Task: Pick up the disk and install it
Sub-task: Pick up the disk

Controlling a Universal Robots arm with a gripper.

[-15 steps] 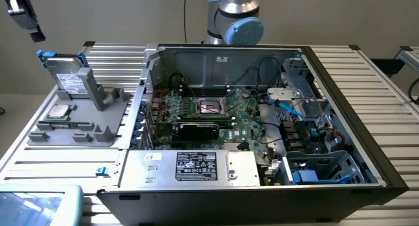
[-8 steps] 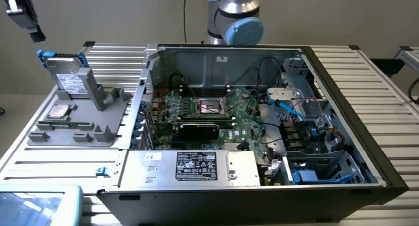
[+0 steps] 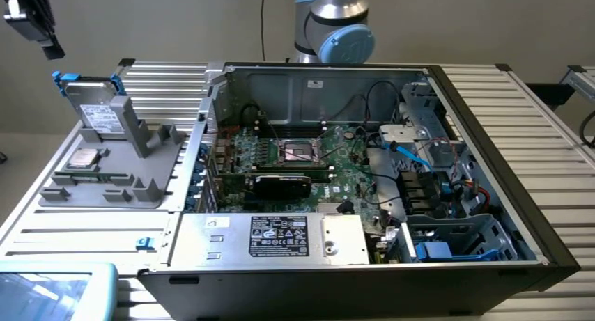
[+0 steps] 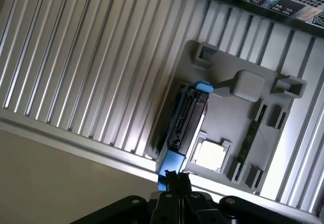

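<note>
Hangs shut at the tips of the gripper, with jaws together and nothing clamped between. Stands upright below the jaws, apart from them: the disk, slotted in the grey tray. Likely handles as a stiff, fairly dense block, not soft, yet sensitive to knocks; probably slick on bare metal. Best to take hold by the blue rails at the raised end, square across, sparing the exposed electronics from any squeeze.
</note>
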